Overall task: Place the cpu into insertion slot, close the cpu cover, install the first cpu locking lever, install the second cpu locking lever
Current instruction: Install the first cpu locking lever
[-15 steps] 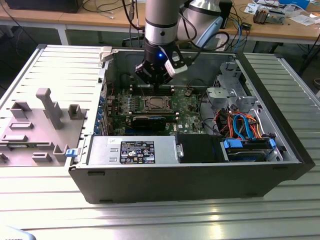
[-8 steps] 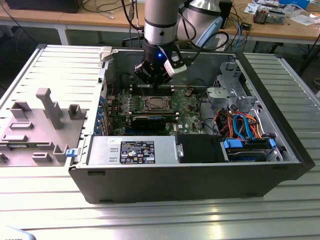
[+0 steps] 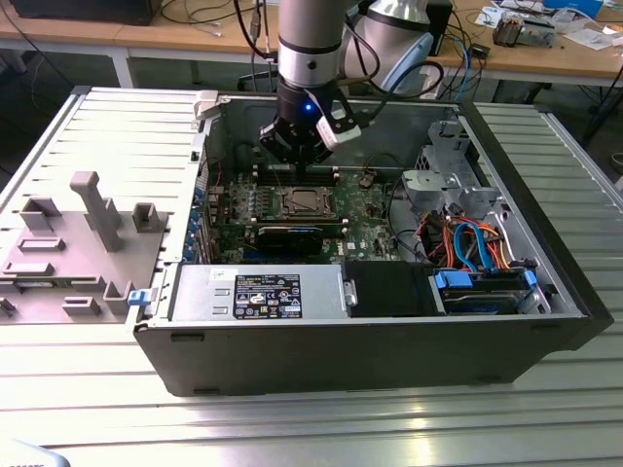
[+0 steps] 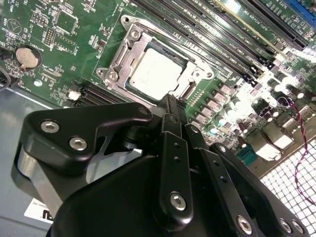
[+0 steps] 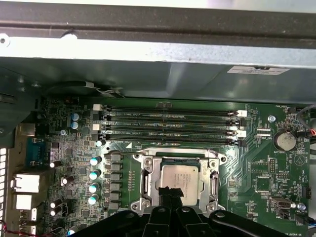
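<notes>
Black metal fingers of the pincer (image 5: 170, 196) come together to a narrow tip with nothing held between them, closed over one edge of the cpu (image 5: 178, 178). In the second wrist view the same tip (image 4: 170, 101) sits at the chip's (image 4: 157, 73) rim; whether it touches is hard to tell. The cpu lies seated in the slot (image 5: 179, 181), silvery top up. The cover (image 5: 148, 183) looks folded down around the chip, its frame showing on both sides.

Beside the slot run 4 long memory slots (image 5: 173, 123), with a coin cell (image 5: 285, 140) further off. In the exterior view the arm hangs inside the open case (image 3: 370, 350), which rests on the ribbed counter (image 3: 311, 418).

Risk, as I judge it: a tip this close to the chip could scrape its top or slip off a thin lever and hit the board, since the contact point is small and the lever springy.

The pincer's body hides the near side of the slot, but a lever can be seen lying down along the frame's side.
</notes>
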Robot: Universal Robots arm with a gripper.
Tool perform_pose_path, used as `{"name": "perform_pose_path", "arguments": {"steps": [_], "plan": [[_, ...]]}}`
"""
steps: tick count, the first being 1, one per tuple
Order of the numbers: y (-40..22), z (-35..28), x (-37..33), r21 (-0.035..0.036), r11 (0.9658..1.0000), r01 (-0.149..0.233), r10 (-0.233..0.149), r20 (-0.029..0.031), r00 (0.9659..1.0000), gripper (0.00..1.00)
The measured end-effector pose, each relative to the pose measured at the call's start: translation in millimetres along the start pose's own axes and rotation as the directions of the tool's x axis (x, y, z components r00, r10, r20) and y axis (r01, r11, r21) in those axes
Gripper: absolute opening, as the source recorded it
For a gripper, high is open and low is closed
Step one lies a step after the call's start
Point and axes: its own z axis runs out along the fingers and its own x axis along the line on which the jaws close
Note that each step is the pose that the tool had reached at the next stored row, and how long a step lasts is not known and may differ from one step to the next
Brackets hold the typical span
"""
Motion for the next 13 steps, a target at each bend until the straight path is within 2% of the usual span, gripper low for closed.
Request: {"name": "perform_pose_path", "arguments": {"steps": [5,9,13], "plan": [[0.1,0.0,3.2,0.0000,1.0000,0.000,0.000,0.0000,1.0000,0.11],[0.4,0.1,8.3,-0.0001,1.0000,0.000,0.000,0.0000,1.0000,0.11],[0.4,-0.4,8.8,-0.0001,1.0000,0.000,0.000,-0.0001,1.0000,0.11]]}}
